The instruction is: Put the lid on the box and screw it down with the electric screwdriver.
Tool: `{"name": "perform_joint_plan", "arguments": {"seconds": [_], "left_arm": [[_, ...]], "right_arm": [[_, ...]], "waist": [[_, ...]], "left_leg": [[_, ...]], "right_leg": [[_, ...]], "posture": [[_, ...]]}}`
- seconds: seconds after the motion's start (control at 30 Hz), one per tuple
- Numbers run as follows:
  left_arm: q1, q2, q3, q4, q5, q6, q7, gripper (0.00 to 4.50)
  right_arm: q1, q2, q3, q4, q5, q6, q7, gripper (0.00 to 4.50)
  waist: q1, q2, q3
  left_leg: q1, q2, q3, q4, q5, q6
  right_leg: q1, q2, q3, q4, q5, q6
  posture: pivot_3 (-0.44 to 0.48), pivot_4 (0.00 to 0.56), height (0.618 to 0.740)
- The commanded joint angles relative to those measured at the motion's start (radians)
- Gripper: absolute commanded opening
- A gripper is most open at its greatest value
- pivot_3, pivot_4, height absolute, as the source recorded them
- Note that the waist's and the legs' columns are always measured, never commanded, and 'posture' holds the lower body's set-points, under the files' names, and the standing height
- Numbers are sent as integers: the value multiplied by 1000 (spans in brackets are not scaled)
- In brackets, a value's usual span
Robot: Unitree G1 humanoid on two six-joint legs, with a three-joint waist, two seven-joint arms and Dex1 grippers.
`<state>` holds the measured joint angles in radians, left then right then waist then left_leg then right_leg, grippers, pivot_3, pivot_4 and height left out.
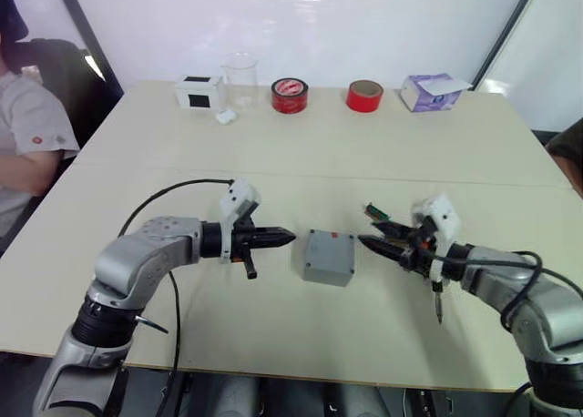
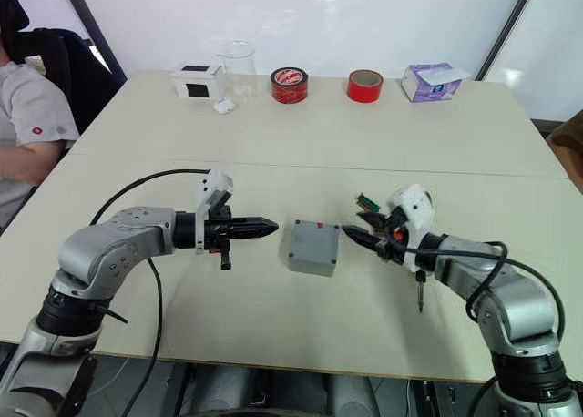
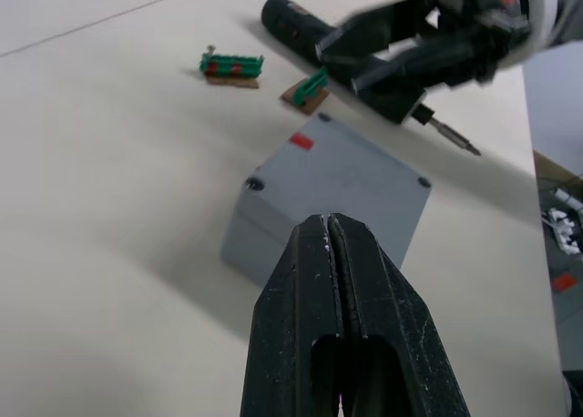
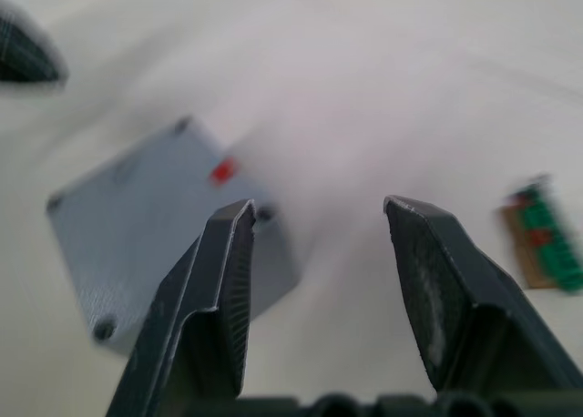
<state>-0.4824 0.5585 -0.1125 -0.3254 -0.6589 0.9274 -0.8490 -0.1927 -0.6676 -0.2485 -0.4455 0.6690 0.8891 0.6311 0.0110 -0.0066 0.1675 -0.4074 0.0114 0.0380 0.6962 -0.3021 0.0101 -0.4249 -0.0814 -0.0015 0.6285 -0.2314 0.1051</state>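
While the left gripper (image 3: 328, 230) keeps its two black fingers pressed together on nothing, the right gripper (image 4: 314, 218) has its fingers spread apart and empty. Both point inward at the small square grey plastic box (image 1: 328, 256), which sits on the pale counter (image 1: 273, 144) between them, just beside each set of fingertips and apparently touching neither. The shallow grey lid with its red spot (image 3: 342, 167) appears to lie already on top of the box, corner holes showing, though whether it is fully seated is hard to tell.

The box looks rigid, light and smooth-sided, so it would likely slide under a push; holding it across two opposite walls seems the safest way to steady it.

Beyond the right fingers, the long dark cylindrical electric screwdriver (image 3: 301, 24) lies on the counter, partly under that arm, its thin metal bit (image 3: 451, 135) pointing towards the robot. It is probably stiff, somewhat heavier and inclined to roll; mid-barrel is the sensible place to take it. Two small green circuit pieces (image 3: 232, 67) rest near it.
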Motion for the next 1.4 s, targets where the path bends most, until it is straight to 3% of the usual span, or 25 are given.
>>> {"name": "perform_joint_plan", "arguments": {"seconds": [0.03, 0.17, 0.27, 0.4, 0.5, 0.93, 1.2, 1.33, 1.4], "left_arm": [[-53, -9, 8, -76, -52, 12, -15, 0], [-74, -19, -15, -111, -75, 13, -29, 0], [-80, -18, -44, -141, -76, -1, -47, 0], [-83, -39, -84, -165, -73, -17, -47, 0], [-61, -59, -106, -170, -56, -38, -33, 0], [51, -74, -73, -298, -94, 5, 106, 0], [60, -65, -66, -318, -113, 17, 152, 0], [60, -66, -61, -313, -116, 19, 169, 0], [58, -64, -60, -306, -114, 15, 172, 0]], "right_arm": [[-105, -128, -142, 3, 114, 183, -29, 3170], [-225, -252, -145, 62, 138, 418, -93, 4453], [-352, -326, -122, 186, 133, 688, -182, 4453], [-342, -553, 27, 336, 282, 725, -171, 4453], [-377, -623, 150, 407, 333, 725, -164, 4453], [-620, -510, 492, 661, 348, 725, -158, 4453], [-647, -436, 563, 704, 286, 725, -128, 4453], [-613, -407, 607, 650, 174, 723, -111, 4453], [-604, -390, 615, 654, 133, 700, -97, 3965]], "waist": [[0, 0, 0], [0, 0, 0], [-1, 0, 0], [3, 0, 0], [-4, 0, 0], [-20, 0, 0], [-20, 0, 0], [-21, -1, 0], [-22, -3, -1]], "left_leg": [[0, 0, 0, 0, 0, 0], [0, 0, 0, 0, 0, 0], [0, 0, 1, 0, 0, 0], [-1, 0, 0, -1, 0, 0], [-2, 0, 2, -1, 0, 1], [-2, 0, 4, -3, 0, 1], [-2, 0, 4, -3, -1, 1], [-2, 0, 4, -3, -1, 1], [-2, 0, 4, -3, -1, 1]], "right_leg": [[0, 0, 0, 0, 0, 0], [0, 0, 0, -1, 0, 0], [0, 0, 1, -1, 0, -1], [-1, -1, 0, -2, -2, -3], [0, -1, 1, -6, -2, -3], [-1, 0, 3, -10, -1, -3], [-1, 0, 3, -10, 0, -1], [-1, 1, 2, -10, 0, 0], [0, 1, 2, -10, 1, 1]], "posture": [[0, 150, 740], [0, 150, 740], [0, 150, 740], [0, 150, 740], [0, 150, 740], [0, 150, 740], [0, 150, 740], [0, 150, 740], [0, 150, 740]]}}
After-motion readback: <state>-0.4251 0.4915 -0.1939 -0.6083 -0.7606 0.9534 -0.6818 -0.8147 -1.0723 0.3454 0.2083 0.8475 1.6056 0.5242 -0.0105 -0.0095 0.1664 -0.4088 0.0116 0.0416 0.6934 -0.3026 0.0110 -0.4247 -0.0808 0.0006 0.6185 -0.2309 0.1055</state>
